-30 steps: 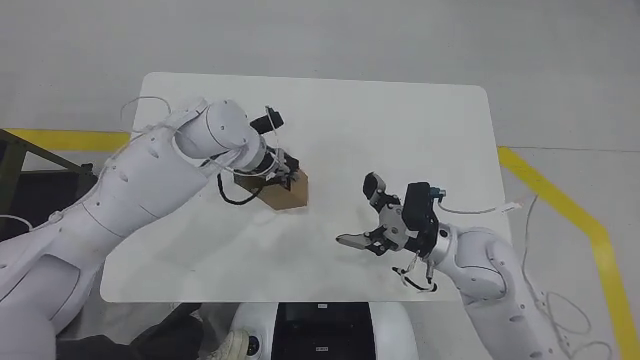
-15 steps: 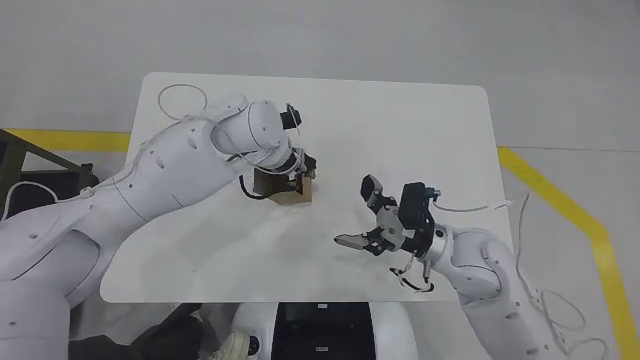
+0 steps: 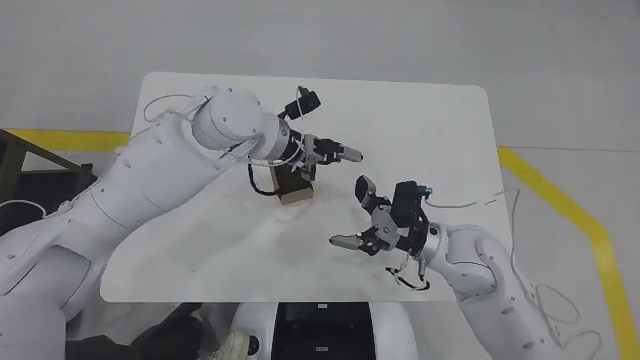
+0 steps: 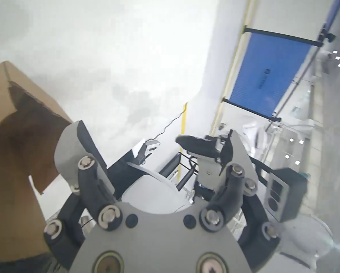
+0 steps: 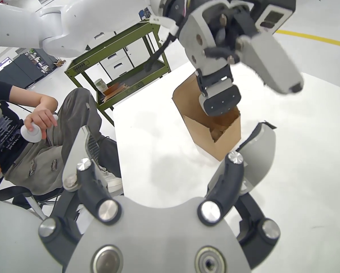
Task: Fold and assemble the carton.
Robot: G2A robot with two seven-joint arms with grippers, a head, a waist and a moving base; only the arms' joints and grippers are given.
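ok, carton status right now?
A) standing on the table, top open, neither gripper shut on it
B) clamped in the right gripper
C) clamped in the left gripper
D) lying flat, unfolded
A: the carton stands on the table with its top open; the left gripper is spread wide beside it, and the right gripper is open and apart from it.

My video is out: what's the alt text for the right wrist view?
A brown carton stands open-topped on the white table, the left end effector open just above it, one finger down at its opening. The right end effector is open in the foreground, clear of the carton.
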